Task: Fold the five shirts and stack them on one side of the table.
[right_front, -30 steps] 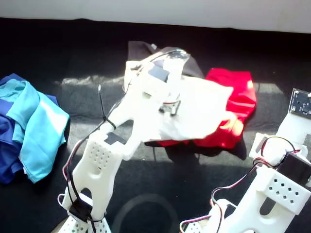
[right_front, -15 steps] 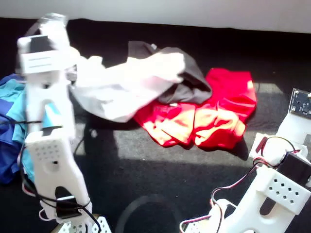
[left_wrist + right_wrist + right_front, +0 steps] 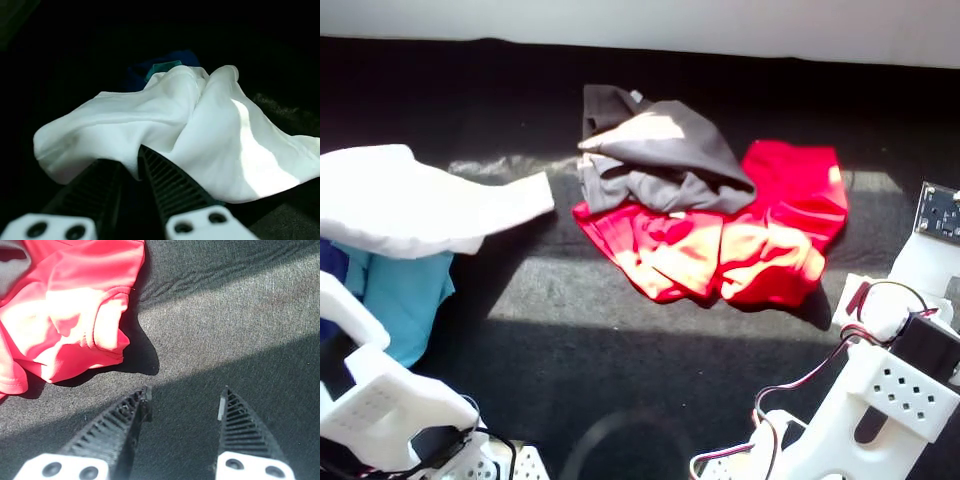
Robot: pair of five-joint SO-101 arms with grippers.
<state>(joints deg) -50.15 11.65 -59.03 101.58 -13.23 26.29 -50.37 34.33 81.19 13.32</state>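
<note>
Your left gripper point(image 3: 131, 164) is closed tight on the white shirt point(image 3: 200, 125). An edge of the cloth is pinched between its two black fingers, and the rest of the shirt puffs out past them. From the high view, the white shirt is at the left side of the table point(image 3: 650, 350). It sits over the teal shirt point(image 3: 410, 300) and the blue shirt point(image 3: 328, 262). You cannot tell if it rests on them or hangs just above. One end of the white shirt sticks out toward the middle of the table. The left arm point(image 3: 380, 410) is raised high in the near left corner.

Your right gripper point(image 3: 182, 400) is wide open and holds nothing. It points down at bare dark table, and the red shirt point(image 3: 65, 305) is near its tips but not touching them. The right arm point(image 3: 890, 390) is in the near right corner.

The red shirt lies crumpled in the middle of the table, a bit to the right. The grey shirt point(image 3: 670, 160) is bunched up on the far left part of the red shirt, touching it.
</note>
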